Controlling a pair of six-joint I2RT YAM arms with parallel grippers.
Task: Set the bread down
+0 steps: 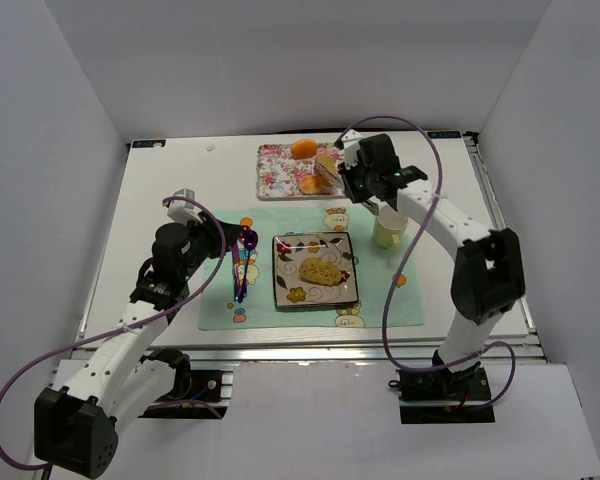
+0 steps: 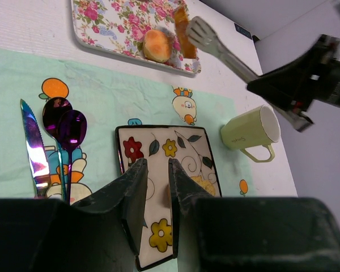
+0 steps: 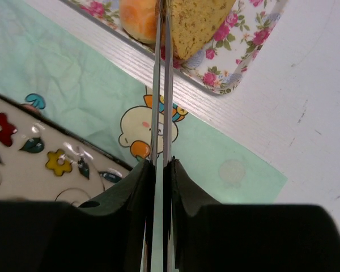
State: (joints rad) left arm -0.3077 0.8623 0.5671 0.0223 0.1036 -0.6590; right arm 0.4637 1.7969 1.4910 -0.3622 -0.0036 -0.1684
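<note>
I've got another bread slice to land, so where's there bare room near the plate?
Bare: the plate's left part, between the loaf and its left rim; also the mat right of the plate, beside the mug. Crowded: the cutlery left of the plate, and the floral tray, where two fruits, the wedge and the tongs sit close.

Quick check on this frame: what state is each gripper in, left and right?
Left gripper: open, holding nothing.
Right gripper: shut on the tongs, whose tips are at the bread wedge on the floral tray.
</note>
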